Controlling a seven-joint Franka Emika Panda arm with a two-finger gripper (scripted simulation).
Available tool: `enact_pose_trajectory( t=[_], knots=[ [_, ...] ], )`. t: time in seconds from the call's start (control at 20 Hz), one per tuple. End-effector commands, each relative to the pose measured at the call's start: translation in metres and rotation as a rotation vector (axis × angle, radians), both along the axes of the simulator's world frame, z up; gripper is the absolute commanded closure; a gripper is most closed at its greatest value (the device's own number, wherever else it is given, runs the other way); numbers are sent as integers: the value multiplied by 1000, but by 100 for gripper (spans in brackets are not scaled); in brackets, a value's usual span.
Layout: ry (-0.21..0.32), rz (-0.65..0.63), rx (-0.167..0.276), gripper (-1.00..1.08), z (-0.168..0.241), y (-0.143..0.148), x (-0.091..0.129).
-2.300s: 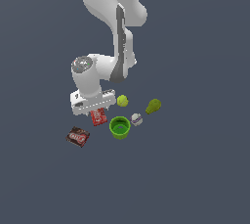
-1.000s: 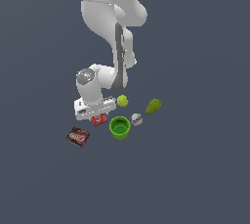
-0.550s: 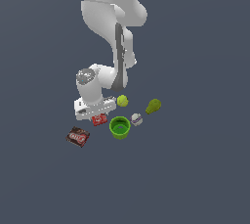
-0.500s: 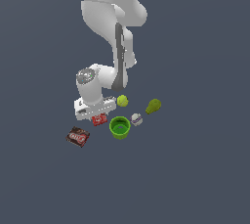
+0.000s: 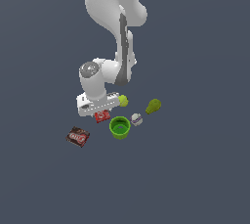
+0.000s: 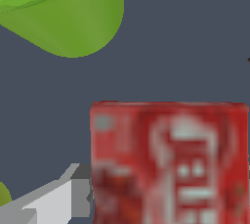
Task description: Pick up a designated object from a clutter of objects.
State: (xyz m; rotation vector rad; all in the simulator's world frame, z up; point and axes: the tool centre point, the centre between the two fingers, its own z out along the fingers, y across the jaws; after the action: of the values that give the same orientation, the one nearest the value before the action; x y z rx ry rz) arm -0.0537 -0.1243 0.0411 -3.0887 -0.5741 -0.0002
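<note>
The red box point(image 5: 102, 116) with white lettering is held in my gripper point(image 5: 100, 110), being lifted. In the wrist view the red box point(image 6: 168, 162) looms large and close. One grey finger point(image 6: 53, 201) presses against its side; the other finger is out of view. The gripper looks shut on the box. The green cup point(image 5: 119, 127) stands right beside the box, on the exterior view's right, and also shows in the wrist view point(image 6: 63, 8).
A dark brown box point(image 5: 78, 137) lies to the exterior view's left of the red box. A yellow-green ball point(image 5: 123, 100) sits by the hand, a small grey-white ball point(image 5: 136, 119) beside the cup, and a green pear-shaped fruit point(image 5: 153, 106) farther right.
The hand came down onto the red box between 2.3 s and 1.0 s ago. Since then the arm has begun to lift the red box, and the other objects have stayed still.
</note>
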Motion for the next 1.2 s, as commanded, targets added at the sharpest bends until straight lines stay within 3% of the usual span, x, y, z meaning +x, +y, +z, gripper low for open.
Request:
enact_pose_trajectory(
  t=[0.0,1.15],
  knots=[
    [-1,0,0,108,12,8,-3],
    [0,0,-5,108,189,132,-45]
  ],
)
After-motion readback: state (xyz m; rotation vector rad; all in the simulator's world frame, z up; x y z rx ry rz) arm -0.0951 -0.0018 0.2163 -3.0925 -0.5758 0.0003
